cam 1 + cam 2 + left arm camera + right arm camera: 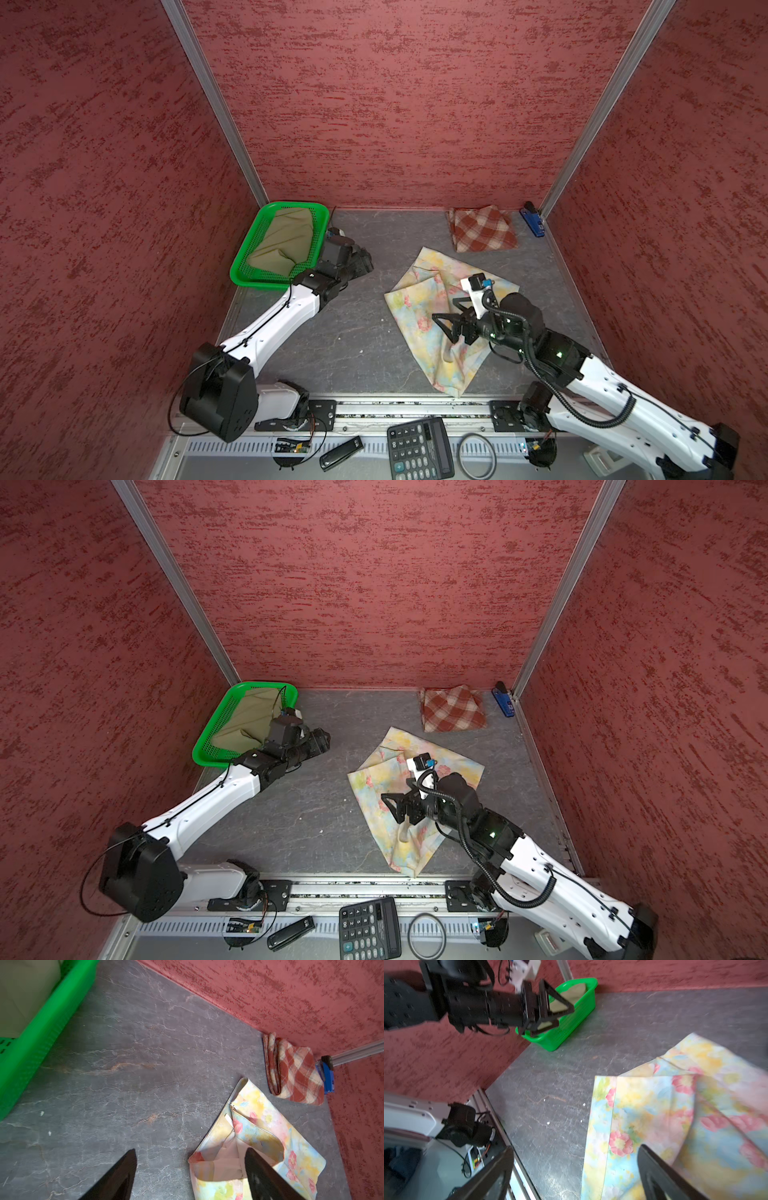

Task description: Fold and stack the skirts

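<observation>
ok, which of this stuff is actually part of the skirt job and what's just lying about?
Job:
- plaid skirt, folded
- floral skirt, spread out loosely
- olive skirt, lying in the green basket

Lying about:
- the basket itself
- blue stapler
- calculator
- grey ring
- black stick-shaped gadget

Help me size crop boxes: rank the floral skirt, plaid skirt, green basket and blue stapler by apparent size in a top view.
Largest to smallest in a top view:
1. floral skirt
2. green basket
3. plaid skirt
4. blue stapler
The first two are partly covered, but the order is clear.
</observation>
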`<state>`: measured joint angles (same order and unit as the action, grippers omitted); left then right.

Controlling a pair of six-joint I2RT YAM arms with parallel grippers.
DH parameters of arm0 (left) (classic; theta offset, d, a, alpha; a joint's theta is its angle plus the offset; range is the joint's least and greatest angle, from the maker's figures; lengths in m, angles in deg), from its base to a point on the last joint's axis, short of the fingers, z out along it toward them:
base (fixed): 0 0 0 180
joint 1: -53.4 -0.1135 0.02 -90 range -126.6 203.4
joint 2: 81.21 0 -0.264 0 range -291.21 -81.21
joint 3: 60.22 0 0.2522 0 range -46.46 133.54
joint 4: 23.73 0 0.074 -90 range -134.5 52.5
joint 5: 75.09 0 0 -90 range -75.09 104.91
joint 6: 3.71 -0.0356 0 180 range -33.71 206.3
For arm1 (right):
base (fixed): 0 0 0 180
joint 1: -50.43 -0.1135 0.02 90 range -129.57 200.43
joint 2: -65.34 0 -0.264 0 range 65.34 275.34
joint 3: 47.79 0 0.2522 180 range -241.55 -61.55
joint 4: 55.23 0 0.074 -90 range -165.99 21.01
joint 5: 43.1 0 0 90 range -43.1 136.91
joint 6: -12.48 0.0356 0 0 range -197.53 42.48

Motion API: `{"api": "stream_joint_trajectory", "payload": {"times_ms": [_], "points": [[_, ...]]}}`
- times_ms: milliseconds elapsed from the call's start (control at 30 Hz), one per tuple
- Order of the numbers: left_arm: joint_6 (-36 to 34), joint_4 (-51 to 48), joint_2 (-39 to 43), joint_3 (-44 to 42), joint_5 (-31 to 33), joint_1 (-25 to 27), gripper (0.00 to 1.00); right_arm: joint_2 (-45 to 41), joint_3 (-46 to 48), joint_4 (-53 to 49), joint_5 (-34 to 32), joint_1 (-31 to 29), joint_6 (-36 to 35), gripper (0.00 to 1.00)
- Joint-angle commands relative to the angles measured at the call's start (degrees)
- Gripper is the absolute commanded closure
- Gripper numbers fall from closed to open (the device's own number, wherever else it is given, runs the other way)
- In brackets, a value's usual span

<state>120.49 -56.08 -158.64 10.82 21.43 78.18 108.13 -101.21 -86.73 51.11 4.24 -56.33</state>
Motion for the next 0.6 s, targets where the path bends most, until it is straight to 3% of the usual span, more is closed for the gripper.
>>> {"api": "stream_joint_trajectory", "payload": {"times_ms": [0, 267, 567], "points": [[-3.1, -1.0, -5.0, 4.6, 0.3, 1.6, 0.16, 5.1, -6.1, -4.1, -8.8, 2.6, 1.8, 0.04], [-11.3, -4.5, -20.1, 15.1, -7.7, 7.5, 0.15, 19.1, -8.6, -4.9, -4.5, 15.4, 9.6, 0.09], [-23.3, -4.6, -31.7, 25.8, -21.6, 12.7, 0.17, 15.7, -3.4, -3.5, 0.2, 28.3, 13.1, 0.09]]}}
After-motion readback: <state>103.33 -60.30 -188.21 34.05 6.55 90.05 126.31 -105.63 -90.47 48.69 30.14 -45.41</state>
